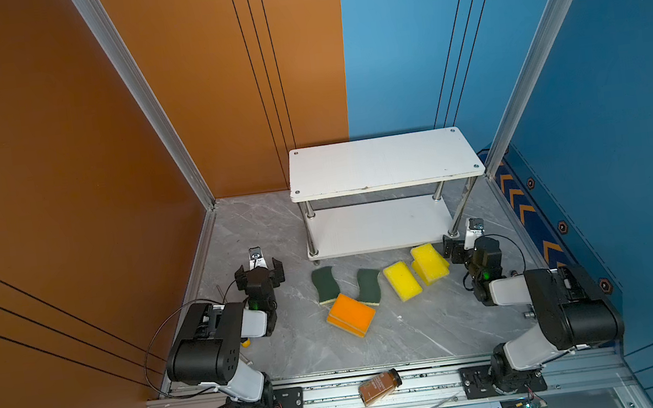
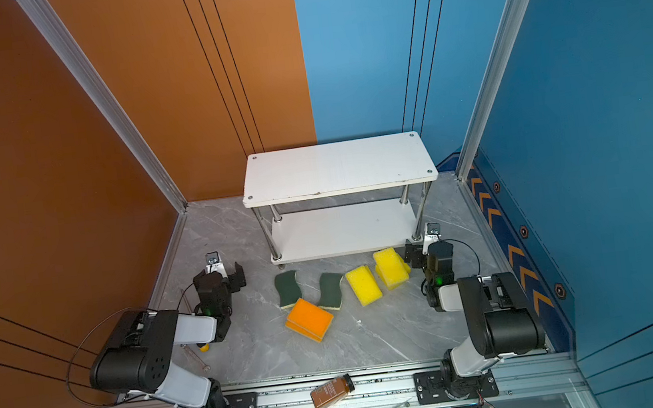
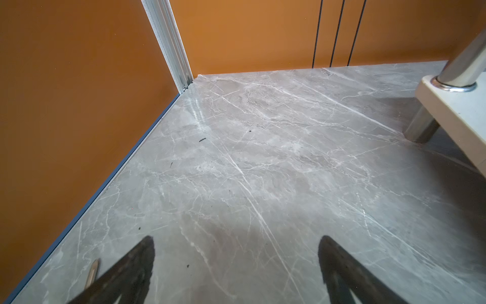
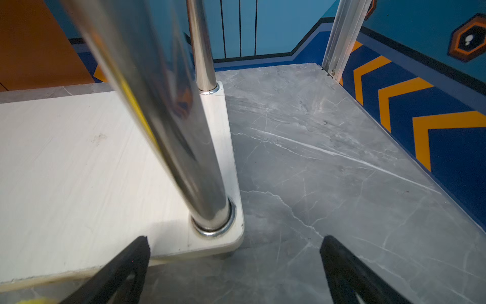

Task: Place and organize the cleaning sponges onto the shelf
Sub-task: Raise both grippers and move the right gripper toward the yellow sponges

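In both top views the cleaning sponges are seen on the counter before the front edge of the shelf: wavy green-topped and yellow ones with long axes roughly toward it, the orange stack laid diagonally. The left gripper and right gripper are held with jaws wide apart, nothing between.

A: Non-task stuff?
B: One black-capped brown bottle, on its side on the aluminium rail, well behind left gripper and right gripper, roughly midway.
A: Else?
B: Grey marble tabletop under both. Orange wall left of left gripper, chevron-striped blue wall right of right gripper.
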Available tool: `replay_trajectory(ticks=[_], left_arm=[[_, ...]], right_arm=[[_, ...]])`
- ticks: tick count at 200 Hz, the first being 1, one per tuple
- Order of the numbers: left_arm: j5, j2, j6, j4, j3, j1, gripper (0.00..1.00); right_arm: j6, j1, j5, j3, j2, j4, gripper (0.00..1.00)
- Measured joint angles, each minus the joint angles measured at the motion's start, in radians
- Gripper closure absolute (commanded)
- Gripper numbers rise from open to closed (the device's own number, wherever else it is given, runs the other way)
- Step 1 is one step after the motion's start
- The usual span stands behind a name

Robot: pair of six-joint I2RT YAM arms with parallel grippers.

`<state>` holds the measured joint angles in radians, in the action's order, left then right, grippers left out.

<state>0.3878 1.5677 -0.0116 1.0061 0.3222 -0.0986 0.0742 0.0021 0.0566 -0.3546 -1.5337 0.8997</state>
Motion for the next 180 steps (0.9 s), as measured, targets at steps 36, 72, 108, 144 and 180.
replay_trajectory(ticks=[36, 72, 108, 144, 180], left_arm=[[0.0, 0.0, 0.0, 0.0, 0.0, 0.0, 0.02], [0.0, 0.0, 0.0, 0.0, 0.0, 0.0, 0.02], [-0.007, 0.0, 0.0, -0.001, 0.0, 0.002, 0.02], [-0.021, 0.0, 0.0, -0.001, 0.004, 0.003, 0.02], [0.013, 0.018, -0.031, 0.126, -0.042, -0.053, 0.02]], right_arm=[[-0.008, 0.01, 0.0, 0.01, 0.0, 0.04, 0.0], [-0.021, 0.023, 0.0, 0.092, 0.0, 0.156, 0.0], [-0.026, 0.024, 0.0, 0.106, 0.0, 0.212, 0.0], [-0.026, 0.024, 0.0, 0.111, 0.0, 0.246, 0.0], [-0.026, 0.024, 0.0, 0.128, -0.004, 0.277, 0.0]])
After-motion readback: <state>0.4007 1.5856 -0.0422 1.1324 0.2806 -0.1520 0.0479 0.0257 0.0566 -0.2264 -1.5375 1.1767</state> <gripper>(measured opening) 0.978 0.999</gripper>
